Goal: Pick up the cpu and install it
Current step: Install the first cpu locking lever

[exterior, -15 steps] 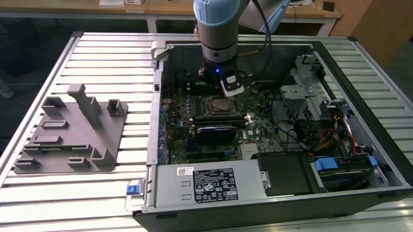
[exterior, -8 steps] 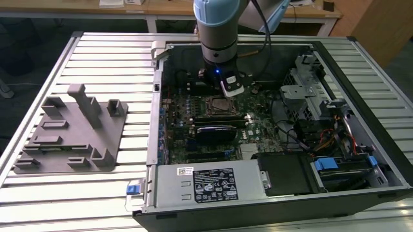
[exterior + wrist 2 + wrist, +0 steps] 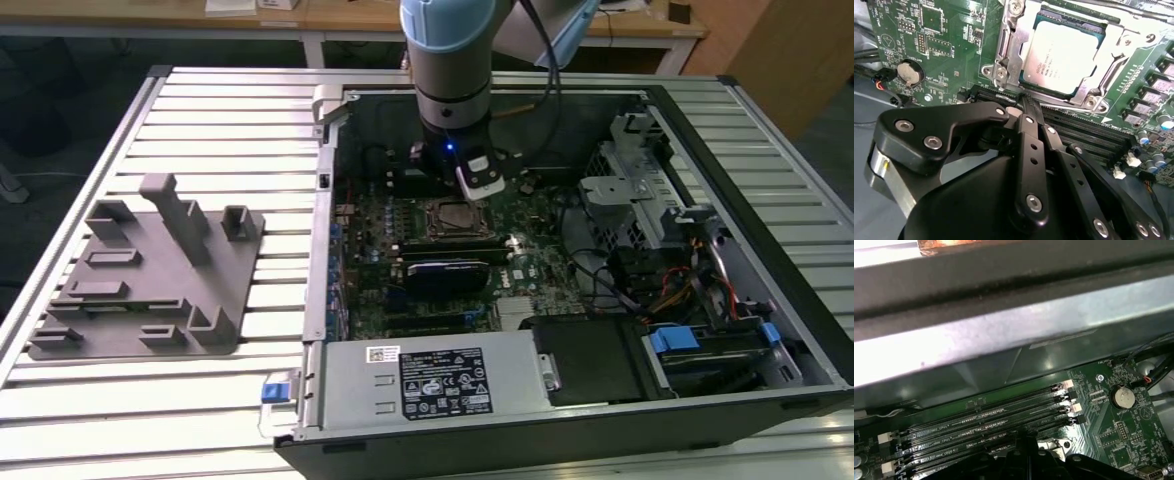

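We've got a big ribbed metal table (image 3: 160, 420) filling most of the exterior view. Behind the table there's a pale wooden desk (image 3: 334, 22) on white legs, dark floor (image 3: 54, 90) underneath it, lighting pretty even.

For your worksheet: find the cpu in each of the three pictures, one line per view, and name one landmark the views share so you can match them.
Exterior view: the cpu lies in the motherboard socket, just below the arm's hand.
Second wrist view: the cpu lies in the socket frame, beyond the hand.
First wrist view: no cpu.
Shared landmark: the memory slots.
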